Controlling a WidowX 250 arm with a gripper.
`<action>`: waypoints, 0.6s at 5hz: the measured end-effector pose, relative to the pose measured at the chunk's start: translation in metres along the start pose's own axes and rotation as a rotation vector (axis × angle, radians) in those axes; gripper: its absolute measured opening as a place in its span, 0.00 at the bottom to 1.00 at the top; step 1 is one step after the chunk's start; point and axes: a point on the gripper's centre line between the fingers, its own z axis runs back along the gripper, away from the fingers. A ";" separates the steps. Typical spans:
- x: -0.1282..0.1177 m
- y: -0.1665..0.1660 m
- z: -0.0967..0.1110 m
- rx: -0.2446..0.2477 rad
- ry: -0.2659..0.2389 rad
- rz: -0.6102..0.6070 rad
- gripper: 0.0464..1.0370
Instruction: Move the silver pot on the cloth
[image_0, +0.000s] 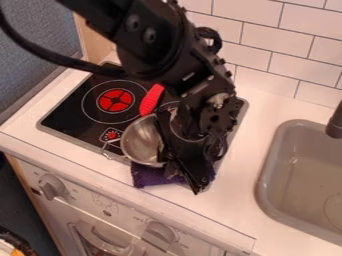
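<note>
Silver pot (141, 142): open side up, at the cooktop's front edge, its lower rim overlapping the purple cloth (149, 177) in view; whether it rests there or hangs just above, cannot tell. Wire handle (106, 148) to the outer side, away from the tool (182, 176).

Tool: black, over the pot's sink-side part, presumably placed there to work the rim and leave the handle free. Wide, narrow or gripping: cannot tell. Cloth: lies partly beneath, bunched, presumably as the landing pad.

Surface: white counter (235, 207); black cooktop (70, 116) with red-marked burner (115, 100); red textured item (151, 99) behind the pot; grey sink (268, 167) and dark faucet (334, 123) alongside.

Room: white tiled wall (272, 46); blue-grey wall (30, 55); toy oven front with knobs (51, 187) below.
</note>
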 end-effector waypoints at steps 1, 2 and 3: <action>0.004 0.001 0.002 0.001 -0.006 0.005 0.53; 0.002 0.004 -0.001 0.001 0.005 0.016 0.84; 0.003 0.009 -0.001 -0.010 0.004 0.028 0.99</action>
